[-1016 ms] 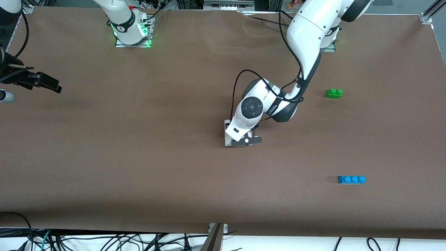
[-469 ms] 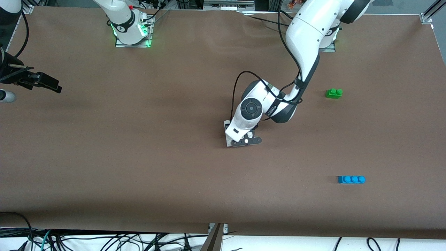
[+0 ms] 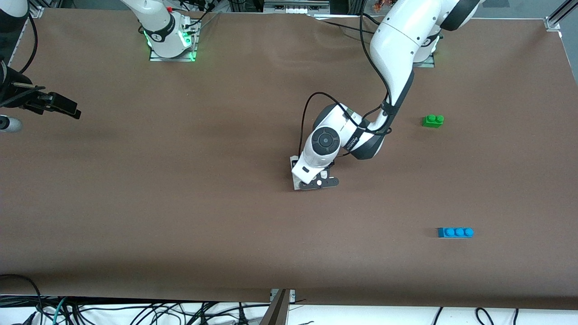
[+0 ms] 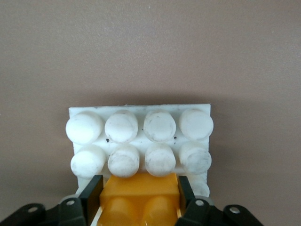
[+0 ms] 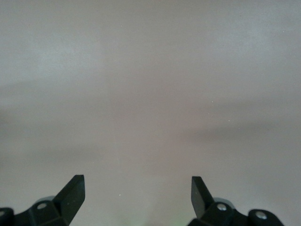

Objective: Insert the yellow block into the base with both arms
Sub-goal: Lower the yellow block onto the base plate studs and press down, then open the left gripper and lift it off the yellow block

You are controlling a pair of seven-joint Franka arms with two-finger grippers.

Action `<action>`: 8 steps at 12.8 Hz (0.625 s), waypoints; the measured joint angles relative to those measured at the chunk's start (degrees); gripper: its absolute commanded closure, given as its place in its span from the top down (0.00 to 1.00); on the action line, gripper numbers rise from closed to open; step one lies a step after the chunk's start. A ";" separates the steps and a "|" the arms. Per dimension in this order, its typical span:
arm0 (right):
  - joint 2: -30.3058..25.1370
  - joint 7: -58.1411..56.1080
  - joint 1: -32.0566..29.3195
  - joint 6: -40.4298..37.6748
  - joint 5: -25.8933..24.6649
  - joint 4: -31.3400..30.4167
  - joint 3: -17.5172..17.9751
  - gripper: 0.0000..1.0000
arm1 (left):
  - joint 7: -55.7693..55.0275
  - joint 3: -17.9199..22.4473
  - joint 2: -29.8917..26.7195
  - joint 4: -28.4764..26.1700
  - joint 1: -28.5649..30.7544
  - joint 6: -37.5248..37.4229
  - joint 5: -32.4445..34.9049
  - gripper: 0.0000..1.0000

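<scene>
1. The left gripper (image 3: 319, 182) stands low over the base (image 3: 294, 173) in the middle of the table (image 3: 180, 203), well clear of every edge. Over the last second the front view shows almost no movement: the left arm's wrist has shifted only slightly and remains over the base.
2. In the left wrist view the yellow block (image 4: 139, 198) sits between the two black fingers (image 4: 91, 194), which lie close along its sides. Whether they press it or have just let go cannot be told from the pictures.
3. The yellow block rests on the base, just beside two exposed rows of white studs (image 4: 160, 126). It looks level and seated, which in my judgement means the insertion is essentially made.
4. The right gripper (image 3: 54, 104) hangs over the table's edge at the right arm's end, fingers spread wide with nothing between them; that arm waits.
5. The green brick (image 3: 432, 120) and the blue brick (image 3: 455, 232) lie toward the left arm's end, unchanged in position, the blue one nearer the front camera.
6. Judgement: what remains is a clean release and lift. Risk: a rise with fingers touching could pull the yellow block off the studs.
</scene>
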 measured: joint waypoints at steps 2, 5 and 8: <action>0.00 0.01 0.00 -0.01 0.00 0.00 0.00 1.00 | 0.00 0.09 -0.12 0.30 0.04 0.48 -1.34 1.00; 0.00 0.01 0.00 -0.02 0.00 0.00 0.00 1.00 | 0.00 0.31 -2.15 1.11 0.35 -0.88 -1.39 1.00; 0.00 0.01 0.00 -0.03 0.00 -0.01 0.00 1.00 | 0.00 0.52 -7.70 0.08 2.32 -4.68 -1.40 1.00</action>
